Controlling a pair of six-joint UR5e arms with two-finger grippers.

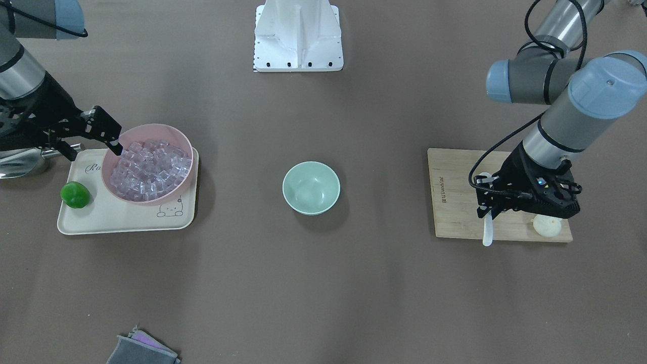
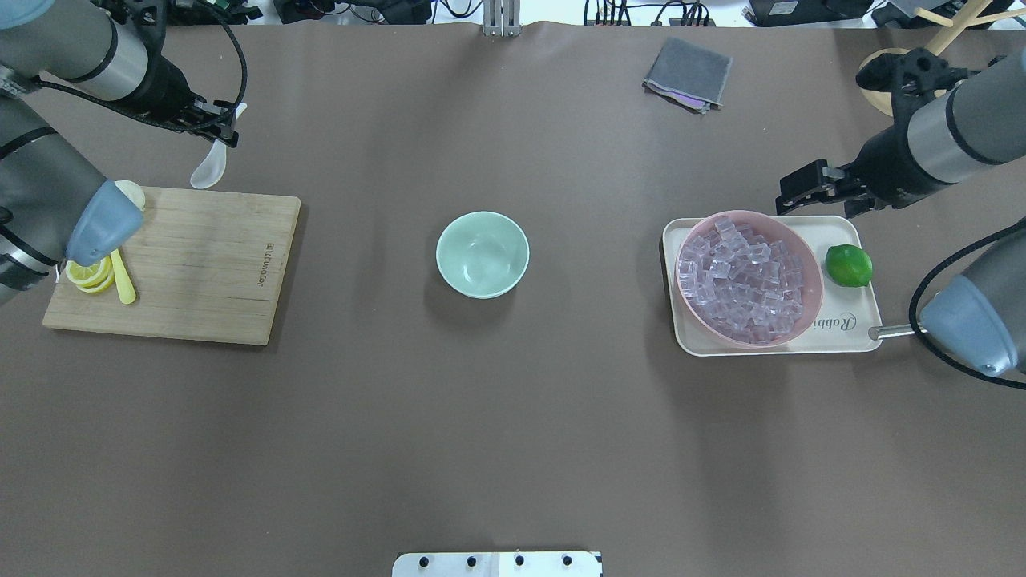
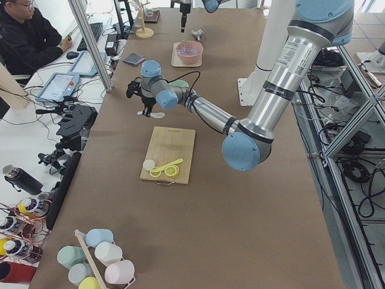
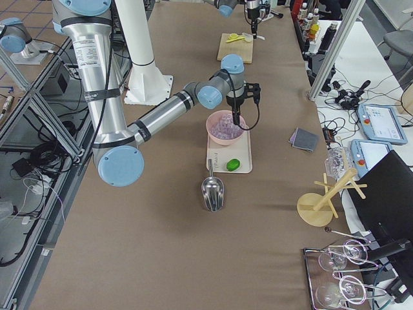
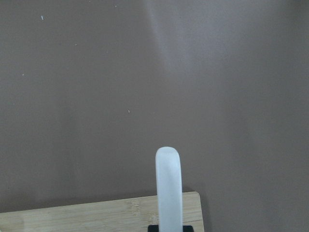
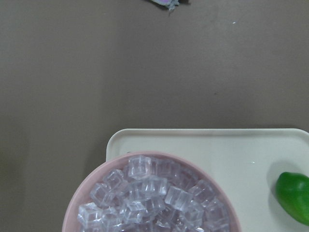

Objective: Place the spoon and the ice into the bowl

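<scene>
My left gripper (image 2: 220, 136) is shut on the handle of the white spoon (image 2: 210, 165) and holds it in the air over the far edge of the wooden cutting board (image 2: 200, 264). The left wrist view shows the spoon's handle (image 5: 168, 188) between the jaws. The empty mint-green bowl (image 2: 482, 255) stands at the table's middle. Many clear ice cubes (image 2: 741, 276) fill a pink bowl (image 1: 151, 127). My right gripper (image 2: 817, 199) is open and empty, just above that bowl.
The pink bowl and a lime (image 2: 848, 265) sit on a cream tray (image 2: 850, 328). A steel scoop (image 1: 17, 162) lies beside the tray. Lemon slices (image 2: 88, 272) and a yellow utensil (image 2: 123, 280) lie on the board. A grey cloth (image 2: 688, 74) lies at the far side.
</scene>
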